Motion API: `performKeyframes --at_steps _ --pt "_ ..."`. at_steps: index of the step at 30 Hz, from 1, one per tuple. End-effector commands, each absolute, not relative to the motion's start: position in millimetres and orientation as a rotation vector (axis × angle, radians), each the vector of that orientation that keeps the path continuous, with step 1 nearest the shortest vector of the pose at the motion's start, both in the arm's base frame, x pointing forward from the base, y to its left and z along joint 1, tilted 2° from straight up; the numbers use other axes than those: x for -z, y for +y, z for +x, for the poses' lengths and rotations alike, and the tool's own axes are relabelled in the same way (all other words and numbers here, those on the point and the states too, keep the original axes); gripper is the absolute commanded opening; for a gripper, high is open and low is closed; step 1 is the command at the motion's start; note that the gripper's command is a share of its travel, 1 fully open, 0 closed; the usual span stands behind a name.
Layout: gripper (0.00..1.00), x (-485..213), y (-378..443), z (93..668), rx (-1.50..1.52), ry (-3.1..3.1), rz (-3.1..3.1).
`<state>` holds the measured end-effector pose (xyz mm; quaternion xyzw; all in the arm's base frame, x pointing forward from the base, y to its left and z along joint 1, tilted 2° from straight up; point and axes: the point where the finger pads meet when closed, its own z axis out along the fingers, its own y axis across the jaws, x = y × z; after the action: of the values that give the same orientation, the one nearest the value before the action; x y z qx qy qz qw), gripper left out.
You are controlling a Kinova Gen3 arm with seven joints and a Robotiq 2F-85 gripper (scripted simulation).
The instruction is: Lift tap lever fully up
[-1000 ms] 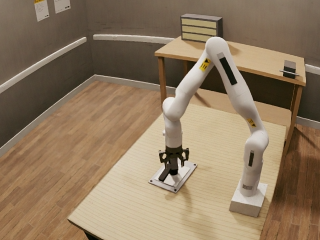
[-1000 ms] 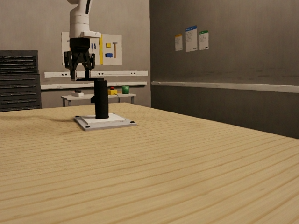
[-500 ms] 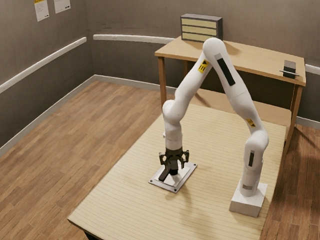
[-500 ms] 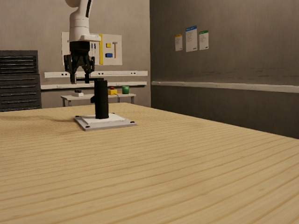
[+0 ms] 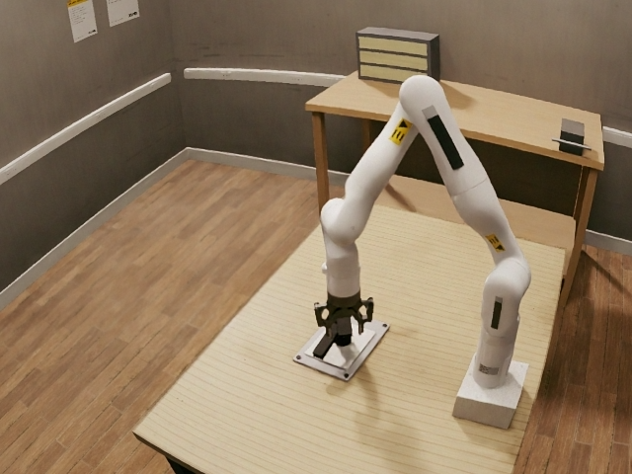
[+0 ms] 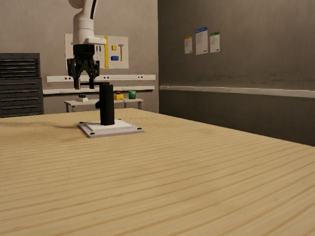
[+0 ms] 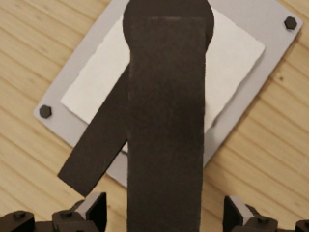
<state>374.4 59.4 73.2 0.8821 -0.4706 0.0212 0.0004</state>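
So the tap (image 6: pixel 106 103) is a black upright column bolted onto a grey base plate (image 6: pixel 94 132), which sits on the pale slatted table (image 6: pixel 177 177), roughly mid-table and well apart from the arm's white pedestal (image 5: pixel 510 403) in the top view. There's a white pad (image 7: pixel 232 53) between the column and the plate, with dark bolts at the plate's corners.

The lever (image 6: pixel 96 83) is a flat dark strip sticking out sideways from the top of the column, looking about level in the exterior view. The wrist view looks straight down its length (image 7: pixel 166 140), with the spout (image 7: pixel 94 155) angling off lower down, to the left in that view.

The gripper (image 6: pixel 84 86) hangs pointing straight down over the lever's free end, fingers spread apart with one finger (image 7: pixel 92 210) on either side of the strip (there's visible table between each pad and the lever's edges in the wrist view, so nothing is clamped). In the exterior view the fingertips reach down to about the lever's height.

The white arm (image 5: pixel 443 147) arches high over the table from its pedestal.
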Motion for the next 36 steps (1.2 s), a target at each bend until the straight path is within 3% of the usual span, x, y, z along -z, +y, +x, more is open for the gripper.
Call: performKeyframes --at_steps 1,29,30,36 --pt "0.75 -73.6 59.6 374.8 -0.068 -1.478 2.771" --pt "0.75 -73.6 59.6 374.8 -0.068 -1.478 2.771" --pt "0.1 -73.6 59.6 374.8 -0.068 -1.478 2.771" --pt "0.1 -73.6 59.6 374.8 -0.068 -1.478 2.771"
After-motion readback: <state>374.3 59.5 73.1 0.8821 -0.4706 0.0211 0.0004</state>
